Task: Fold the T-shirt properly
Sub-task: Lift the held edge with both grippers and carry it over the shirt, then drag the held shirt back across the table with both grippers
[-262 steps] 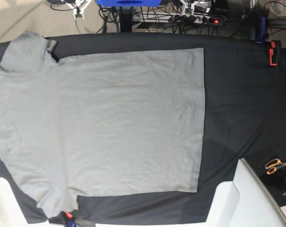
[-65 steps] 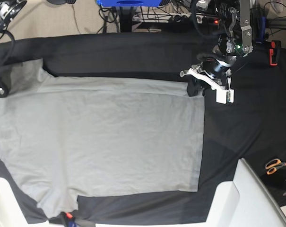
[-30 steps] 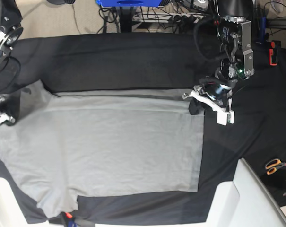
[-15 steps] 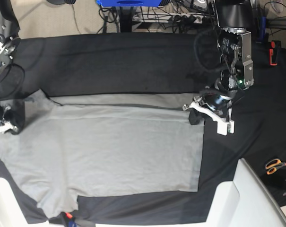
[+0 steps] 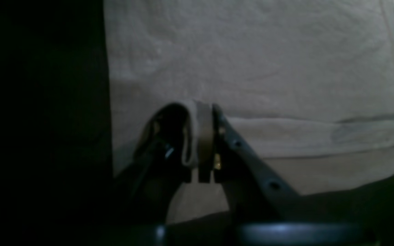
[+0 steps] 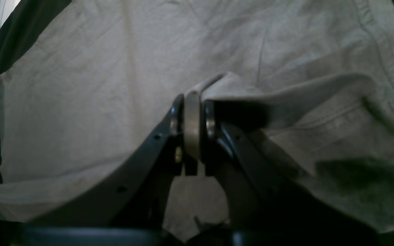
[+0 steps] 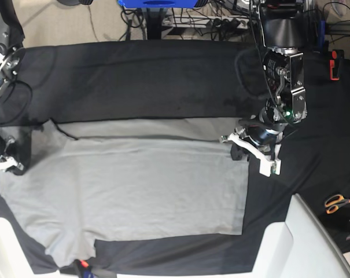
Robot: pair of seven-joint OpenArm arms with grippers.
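Grey cotton, the T-shirt (image 7: pixel 128 185) lies spread on the black cloth (image 7: pixel 151 81) that covers the counter, its far long edge doubled over toward the near side as a flat band along the top of the garment. Both wrist views show why that edge is raised: each set of jaws is clamped together on a pinch of the grey fabric, so the two arms can carry the edge across the shirt's width in one lengthwise fold.

The left gripper (image 5: pixel 200 136) holds the hem-end corner, the fabric bunched between its pads, with the doubled layer running away to one side. The right gripper (image 6: pixel 192 128) holds the shoulder end, where a sleeve seam and a loose ridge of cloth drape off the jaws.

In the base view the left arm (image 7: pixel 282 63) reaches down from the far edge, wrist bent so the jaws point low at the shirt's corner. The right arm (image 7: pixel 1 58) stands at the opposite edge, mostly cropped, its gripper low beside the sleeve.

Orange-handled scissors (image 7: pixel 336 202) lie well apart, clear of the work.
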